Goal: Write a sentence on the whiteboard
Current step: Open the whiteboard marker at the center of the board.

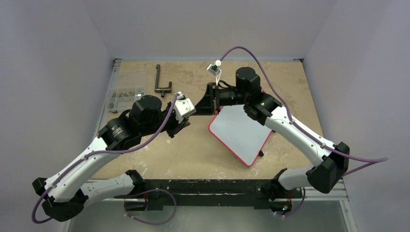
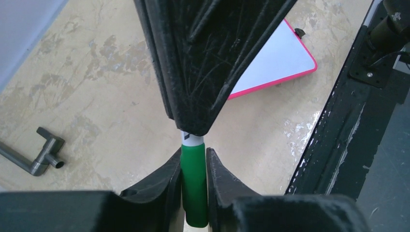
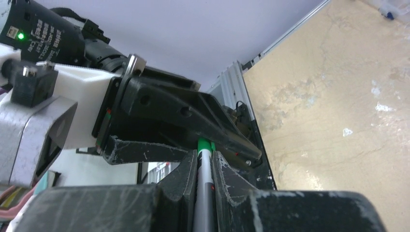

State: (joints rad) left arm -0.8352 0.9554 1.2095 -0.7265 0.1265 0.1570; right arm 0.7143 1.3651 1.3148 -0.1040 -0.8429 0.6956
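**A:** The left hand (image 2: 194, 153) was clenched on the green cap (image 2: 194, 188). We saw its fingers pressed against both sides of it, up off the desk (image 1: 193, 154).

**B:** And the right hand (image 3: 205, 155) met it nose to nose, clamped tight on the pale barrel of the marker (image 3: 204, 193).

**A:** So we had one marker gripped at both ends. We read that as the uncapping step. Whether the cap had begun to part from the barrel, we couldn't tell.

**B:** And the whiteboard (image 1: 241, 133)?

**A:** It lay flat on the desk, near the meeting hands and to their right, turned at an angle. It looked blank to us, with not a stroke of the sentence on it.

**B:** Then we judged the task barely begun: the cap had to come off, the tip had to reach the board, and every word was yet to be written.
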